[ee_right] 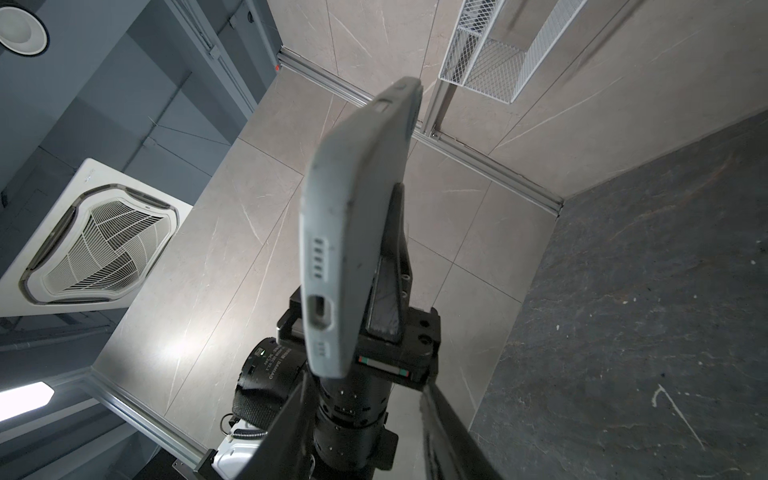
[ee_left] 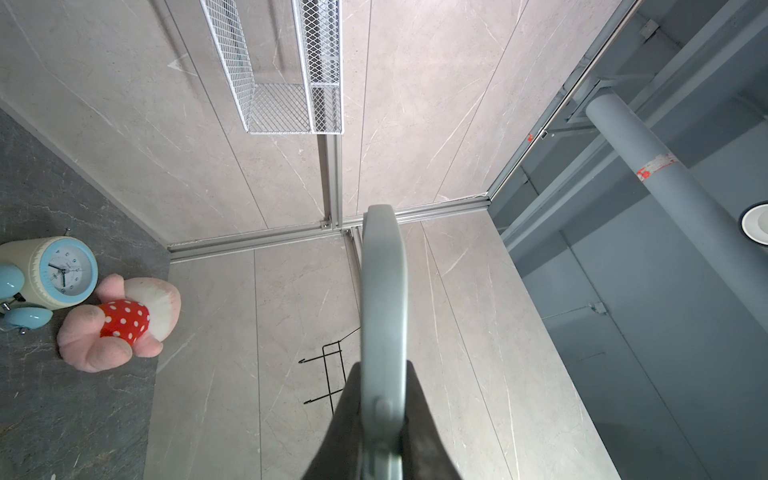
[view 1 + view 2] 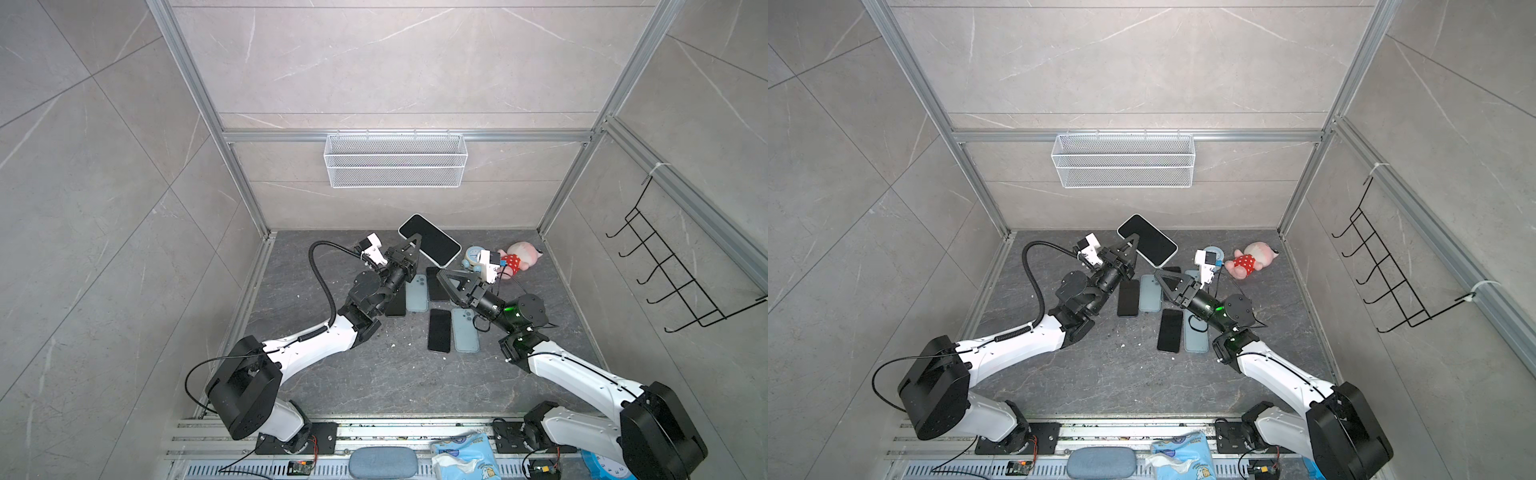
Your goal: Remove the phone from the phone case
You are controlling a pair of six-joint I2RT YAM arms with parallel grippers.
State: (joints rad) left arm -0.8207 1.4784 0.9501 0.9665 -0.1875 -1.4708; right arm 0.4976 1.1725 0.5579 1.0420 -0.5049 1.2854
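My left gripper (image 3: pixel 412 245) (image 3: pixel 1133 244) is raised over the back of the table and shut on the phone (image 3: pixel 432 241) (image 3: pixel 1148 240). The phone's black screen faces up, and it sits in a grey-blue phone case (image 2: pixel 384 299). In the left wrist view both dark fingers (image 2: pixel 349 399) clamp the case's edge. My right gripper (image 3: pixel 443 277) (image 3: pixel 1160 277) sits just below the phone's near end. Its jaws are apart with nothing between them. In the right wrist view the case's port end (image 1: pixel 328 299) hangs just past the open right gripper (image 1: pixel 365 386).
Several black phones (image 3: pixel 439 330) and empty grey-blue cases (image 3: pixel 464 332) lie on the dark table beneath the arms. A blue alarm clock (image 3: pixel 471 257) and a pink plush toy (image 3: pixel 521 255) lie at the back right. A white wire basket (image 3: pixel 395 160) hangs on the back wall. A black hook rack (image 3: pixel 665 266) is on the right wall.
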